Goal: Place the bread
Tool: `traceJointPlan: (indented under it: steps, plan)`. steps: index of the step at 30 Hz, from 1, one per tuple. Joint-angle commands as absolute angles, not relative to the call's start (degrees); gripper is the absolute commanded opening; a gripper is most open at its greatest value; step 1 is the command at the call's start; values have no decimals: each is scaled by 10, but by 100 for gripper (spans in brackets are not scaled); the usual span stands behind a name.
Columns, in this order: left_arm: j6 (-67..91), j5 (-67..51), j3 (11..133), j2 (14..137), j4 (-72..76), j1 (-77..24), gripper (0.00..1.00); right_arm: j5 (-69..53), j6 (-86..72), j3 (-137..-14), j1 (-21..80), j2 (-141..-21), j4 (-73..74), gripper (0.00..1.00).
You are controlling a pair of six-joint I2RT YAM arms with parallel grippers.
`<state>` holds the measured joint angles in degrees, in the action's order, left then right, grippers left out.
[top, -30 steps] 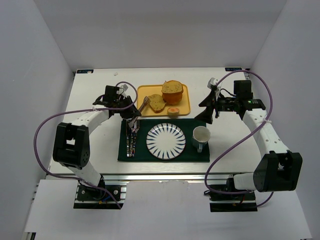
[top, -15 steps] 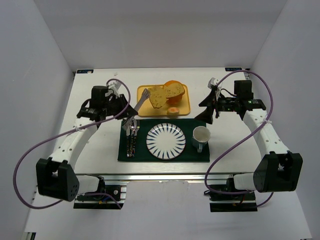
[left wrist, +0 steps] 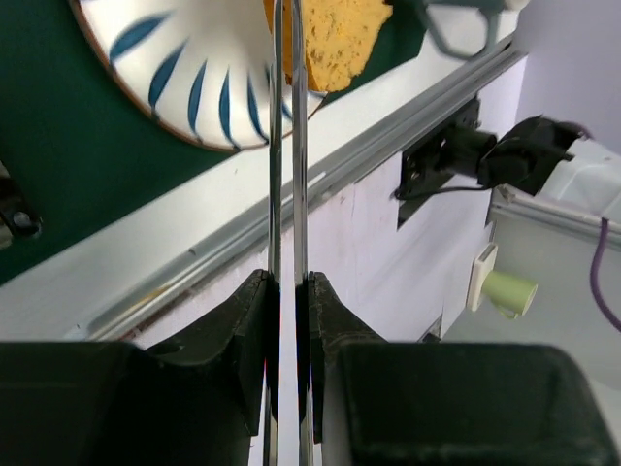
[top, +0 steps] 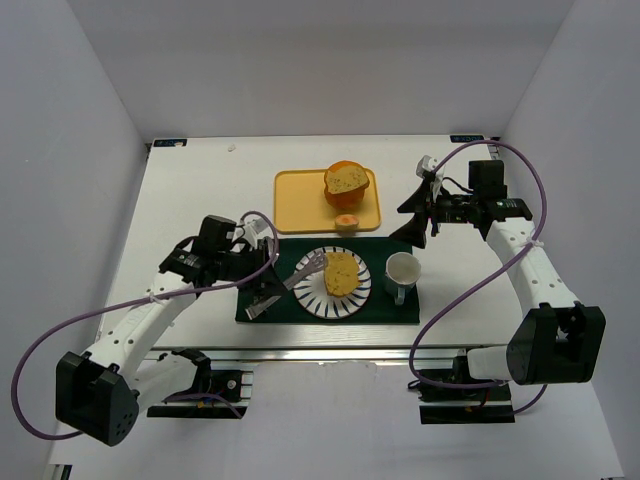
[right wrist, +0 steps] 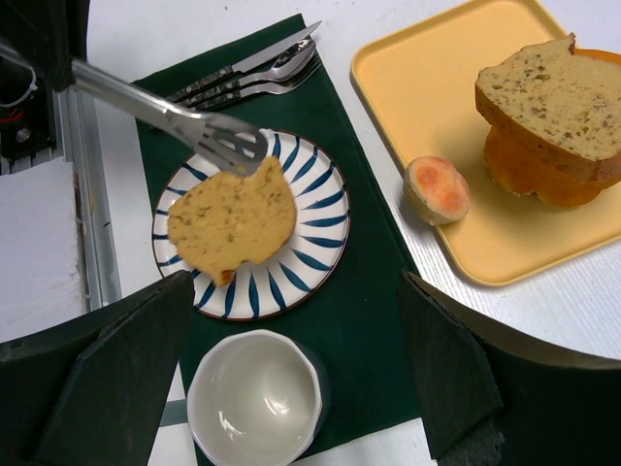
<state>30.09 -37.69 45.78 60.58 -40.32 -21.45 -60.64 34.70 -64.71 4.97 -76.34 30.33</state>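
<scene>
The bread (top: pixel 341 271), a tan-yellow slice, is over the blue-striped plate (top: pixel 312 292), with the tip of the metal tongs (top: pixel 300 272) still at its edge. I cannot tell if it rests flat on the plate. My left gripper (top: pixel 258 264) is shut on the tongs' handles, left of the plate. In the left wrist view the two tong arms (left wrist: pixel 277 146) run from my gripper (left wrist: pixel 288 291) to the bread (left wrist: pixel 335 39) over the plate (left wrist: pixel 165 68). My right gripper (top: pixel 420 215) is wide open and empty, right of the tray. Its view shows the gripper (right wrist: pixel 296 282), bread (right wrist: pixel 231 218), tongs (right wrist: pixel 146 105) and plate (right wrist: pixel 310 223).
A yellow tray (top: pixel 295 195) behind the plate holds a second bread slice on an orange round object (top: pixel 345 180) and a small orange piece (top: pixel 347 221). A white cup (top: pixel 402 270) stands right of the plate on the dark green mat (top: pixel 390 305). Cutlery (right wrist: pixel 252 73) lies on the mat's left.
My left arm swung from the tray toward the near side, carrying the bread in the tongs from the tray to over the striped plate. The right arm has not moved.
</scene>
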Motion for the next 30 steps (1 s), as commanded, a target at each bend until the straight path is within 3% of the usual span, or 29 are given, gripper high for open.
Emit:
traceJointPlan:
  steps: [1,6,13,17,21,22,25,30]
  plan:
    - [309,-367,447,595,-409,-229,15,-626,352,-651,47,-751,307,89]
    - [304,-328,448,595,-422,-233,39,-628,352,-653,47,-753,308,89]
    - [308,-305,485,589,-431,-233,49,-633,359,-652,47,-756,315,89]
    - [306,-280,511,591,-451,-232,49,-633,359,-652,47,-757,316,89]
    - [314,-194,550,581,-468,-230,36,-634,361,-650,47,-754,317,89]
    - [318,-178,555,579,-468,-222,28,-634,364,-649,47,-754,320,89]
    - [312,-125,571,580,-465,-193,22,-634,367,-648,47,-754,323,89]
    - [255,-25,570,625,-441,-66,25,-635,373,-646,47,-753,325,89]
